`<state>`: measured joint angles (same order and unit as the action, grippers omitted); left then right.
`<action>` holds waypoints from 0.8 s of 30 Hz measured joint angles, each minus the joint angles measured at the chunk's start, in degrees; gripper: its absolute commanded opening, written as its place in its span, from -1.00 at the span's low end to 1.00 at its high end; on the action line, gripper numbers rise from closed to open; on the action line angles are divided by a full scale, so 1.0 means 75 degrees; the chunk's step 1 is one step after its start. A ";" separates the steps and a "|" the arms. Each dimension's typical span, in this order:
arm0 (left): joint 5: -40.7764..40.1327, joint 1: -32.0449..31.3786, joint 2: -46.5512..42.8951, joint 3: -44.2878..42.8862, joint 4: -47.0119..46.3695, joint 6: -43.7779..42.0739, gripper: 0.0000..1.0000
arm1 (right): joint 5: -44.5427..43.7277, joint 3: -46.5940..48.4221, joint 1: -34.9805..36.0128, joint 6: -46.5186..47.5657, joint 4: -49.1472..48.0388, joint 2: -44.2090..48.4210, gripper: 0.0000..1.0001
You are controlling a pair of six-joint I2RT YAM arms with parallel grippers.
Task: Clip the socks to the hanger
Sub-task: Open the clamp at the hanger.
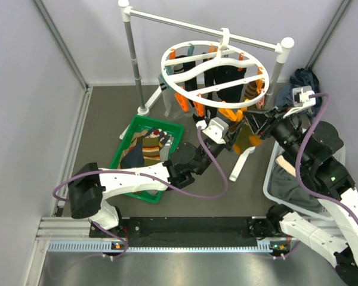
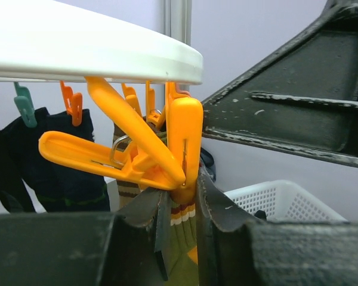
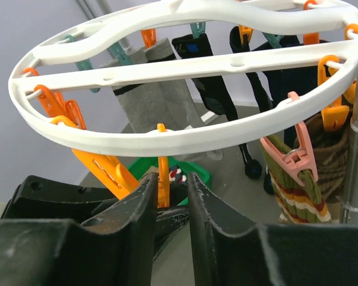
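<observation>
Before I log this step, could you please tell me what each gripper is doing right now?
Left gripper: closed, holding the striped sock.
Right gripper: opening, apparently around an orange clip.

The white ring hanger (image 1: 164, 64) hangs level, orange clips (image 2: 185, 137) round its rim. Dark socks (image 1: 228, 72) and a grey sock (image 3: 161, 95) dangle clipped; a striped sock (image 2: 182, 217) meets one clip; loose socks (image 1: 150, 146) lie heaped below.

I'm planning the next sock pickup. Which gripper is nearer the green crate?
Left. The left gripper, gripping a striped sock at the hanger's front rim, sits just right of the green crate; the right gripper is farther right, beyond it.
</observation>
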<state>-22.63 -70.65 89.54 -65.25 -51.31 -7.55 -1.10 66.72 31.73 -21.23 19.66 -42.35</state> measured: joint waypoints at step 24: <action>-0.0134 -0.0009 -0.0003 0.0000 0.0052 0.0090 -1.00 | 0.0568 0.0274 0.0000 0.0297 0.0163 -0.0160 0.13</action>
<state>-23.64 -70.72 89.52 -65.25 -50.92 -6.87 3.16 68.77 31.73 -19.00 20.88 -43.55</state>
